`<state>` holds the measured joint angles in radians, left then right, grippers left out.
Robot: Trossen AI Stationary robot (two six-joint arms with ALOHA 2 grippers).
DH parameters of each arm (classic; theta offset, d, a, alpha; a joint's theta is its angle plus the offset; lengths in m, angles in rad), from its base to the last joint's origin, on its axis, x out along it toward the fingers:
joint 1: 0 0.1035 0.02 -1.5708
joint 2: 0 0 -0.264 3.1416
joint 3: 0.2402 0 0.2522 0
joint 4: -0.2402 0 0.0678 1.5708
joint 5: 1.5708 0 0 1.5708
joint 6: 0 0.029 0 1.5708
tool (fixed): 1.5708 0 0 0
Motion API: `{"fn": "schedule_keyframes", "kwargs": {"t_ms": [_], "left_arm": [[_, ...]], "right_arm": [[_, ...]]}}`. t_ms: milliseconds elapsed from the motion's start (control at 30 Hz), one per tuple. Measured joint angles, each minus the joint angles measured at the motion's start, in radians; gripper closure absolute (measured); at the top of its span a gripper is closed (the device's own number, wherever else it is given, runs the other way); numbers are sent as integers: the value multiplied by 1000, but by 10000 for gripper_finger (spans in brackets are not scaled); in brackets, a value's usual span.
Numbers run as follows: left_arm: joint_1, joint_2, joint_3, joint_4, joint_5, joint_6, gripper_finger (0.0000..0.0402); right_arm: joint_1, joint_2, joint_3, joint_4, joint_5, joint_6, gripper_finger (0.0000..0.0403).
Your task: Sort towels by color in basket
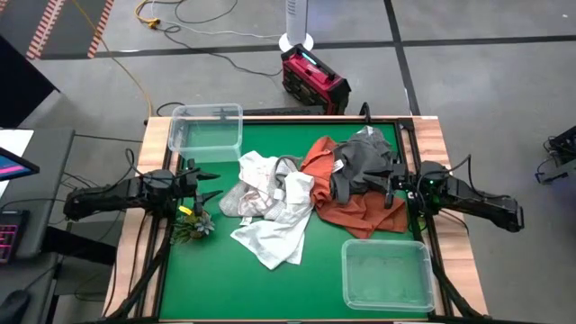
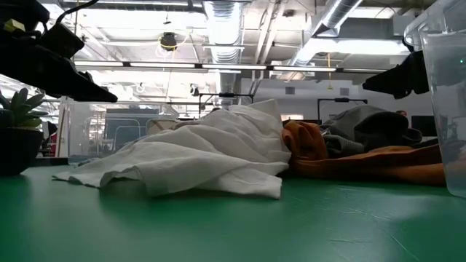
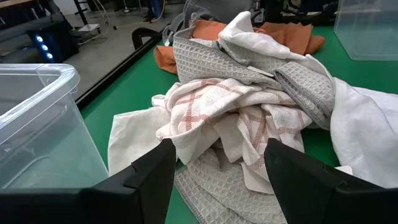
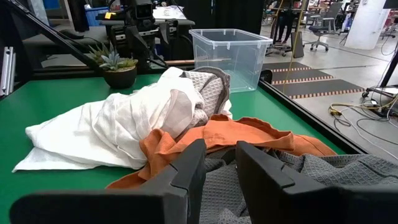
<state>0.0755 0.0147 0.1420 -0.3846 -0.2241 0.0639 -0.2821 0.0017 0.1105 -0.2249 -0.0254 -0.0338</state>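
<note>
Several towels lie heaped together mid-table, all soft and light, so I expect each to drape and drag its neighbours along unless I pinch a raised fold and lift high. Starting at the left edge, my left gripper (image 1: pixel 209 183) hovers with fingers apart, just beside the small potted plant (image 1: pixel 193 225) and in front of the clear bin (image 1: pixel 205 131) at the far left corner. Next comes the checked towel (image 3: pixel 217 115), bunched on top of the light grey waffle towel (image 3: pixel 249 74); its upper ridge looks like the easiest hold. The white towel (image 1: pixel 274 234) spreads flat toward the near edge, and I judge a corner there safer than its middle. Further right, the rust orange towel (image 1: pixel 346 202) lies under the dark grey towel (image 1: pixel 364 157), where my right gripper (image 1: pixel 389 184) hovers well above the cloth, fingers slightly apart with nothing held. A second clear bin (image 1: pixel 387 274) stands at the near right corner. Bare green mat (image 1: pixel 225 279) along the near side gives room to swing; the raised table rim (image 1: pixel 409 144) and the plant are the snags.
</note>
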Motion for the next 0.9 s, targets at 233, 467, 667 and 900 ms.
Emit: {"fn": "schedule_keyframes", "kwargs": {"t_ms": [233,467,667,900], "left_arm": [[0,0,0,0,0,0,166],[0,0,0,0,0,0,166],[0,0,0,0,0,0,166],[0,0,0,7,0,112,166]], "right_arm": [[0,0,0,0,0,0,280],[0,0,0,0,0,0,280],[0,0,0,0,0,0,280],[0,0,0,0,0,0,280]]}}
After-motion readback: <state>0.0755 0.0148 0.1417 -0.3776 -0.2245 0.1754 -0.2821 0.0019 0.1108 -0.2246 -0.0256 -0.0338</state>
